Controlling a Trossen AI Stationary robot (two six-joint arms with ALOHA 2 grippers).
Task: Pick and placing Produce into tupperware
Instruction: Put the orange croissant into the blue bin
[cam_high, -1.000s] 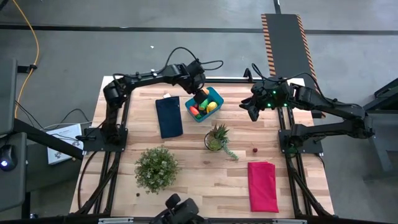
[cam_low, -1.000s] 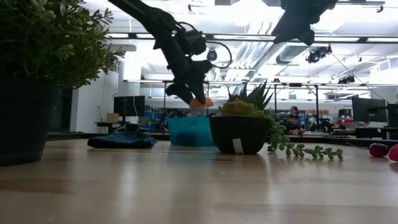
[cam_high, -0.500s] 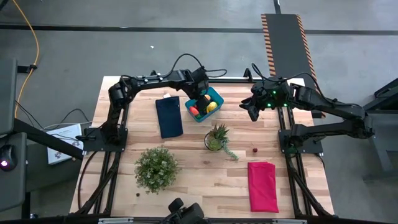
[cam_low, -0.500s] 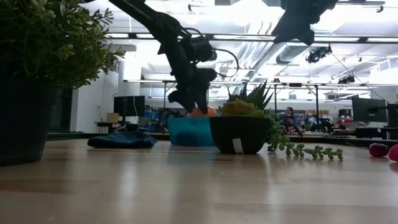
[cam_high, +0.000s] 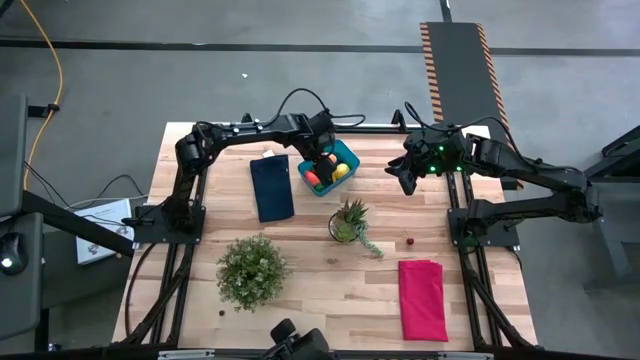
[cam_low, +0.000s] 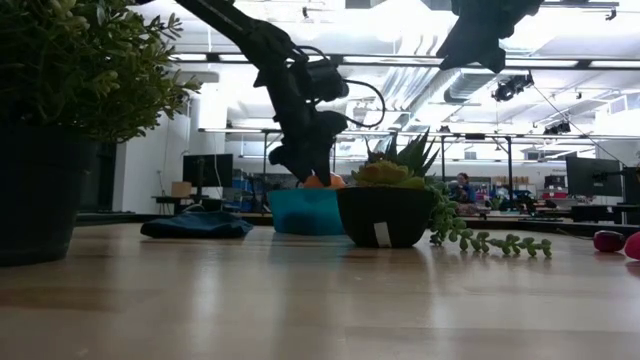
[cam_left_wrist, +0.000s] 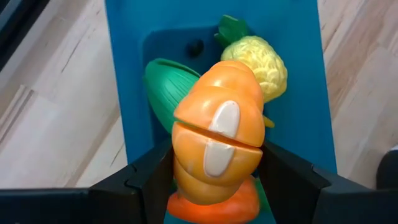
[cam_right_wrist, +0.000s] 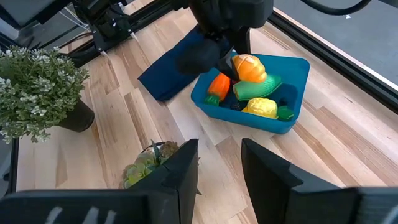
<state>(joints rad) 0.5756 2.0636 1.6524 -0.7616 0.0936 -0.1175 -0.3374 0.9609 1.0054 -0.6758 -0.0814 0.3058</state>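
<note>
L gripper (cam_high: 322, 160) hangs low over the blue tupperware (cam_high: 346, 154) at the far side of the wood table (cam_high: 310, 250), its two dark fingers (cam_left_wrist: 149, 180) closed around an orange oval toy (cam_left_wrist: 217, 149), w/ a pale oval patch and a slit line across its middle. Wrist cam shows the piece pinched between both fingers directly above the tub's interior; whether it touches the items below can't be told. Inside the tub: a green oval (cam_left_wrist: 165, 84), a yellow pineapple (cam_left_wrist: 264, 62) and an orange carrot (cam_right_wrist: 219, 84), all packed close together. In the low view the L gripper (cam_low: 305, 160) sits just above the tub rim (cam_low: 305, 212), orange toy (cam_low: 322, 181) peeking over the edge. R gripper (cam_high: 408, 178) waits in the air at the table's far R edge, well apart from the tub; its fingers (cam_right_wrist: 180, 174) stand parted w/ nothing between them. Also on the table: a dark blue cloth (cam_high: 271, 187) just beside the tub, a spiky-leaved plant in a small pot (cam_high: 347, 222) near centre, a bushy potted plant (cam_high: 251, 270) nearer the front, a red cloth (cam_high: 423, 298) front R, and a small dark-red item (cam_high: 409, 241) near it.
</note>
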